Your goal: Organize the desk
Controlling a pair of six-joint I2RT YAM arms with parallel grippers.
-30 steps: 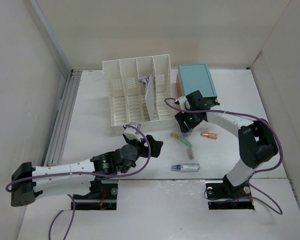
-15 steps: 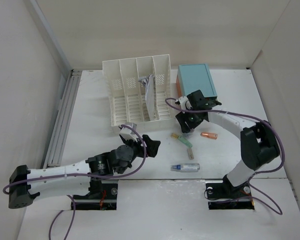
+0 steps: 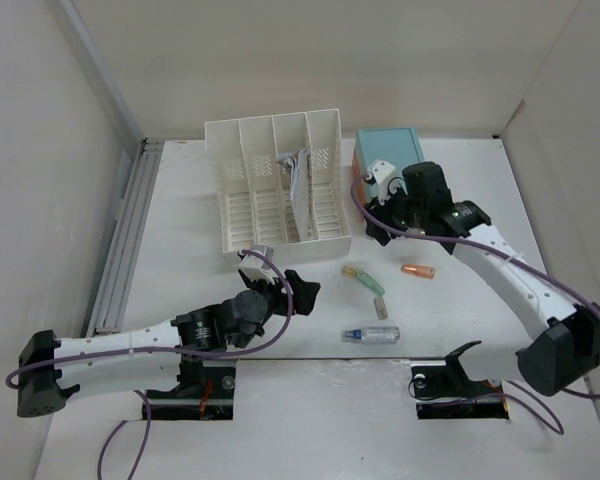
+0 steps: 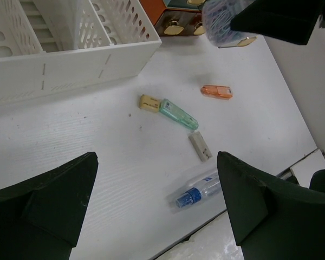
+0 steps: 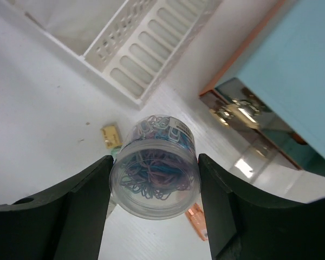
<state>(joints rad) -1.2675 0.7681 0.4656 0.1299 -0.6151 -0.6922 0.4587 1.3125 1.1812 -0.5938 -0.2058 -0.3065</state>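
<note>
Holding paper clips: tub in right tool

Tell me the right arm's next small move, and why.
Probably shift the paper-clip tub over the open drawer of the teal-topped box and start lowering it in. The right gripper holds the tub between its fingers, off the desk, just in front of the box. One of its drawers looks open, so that seems the nearest place for it.
</note>
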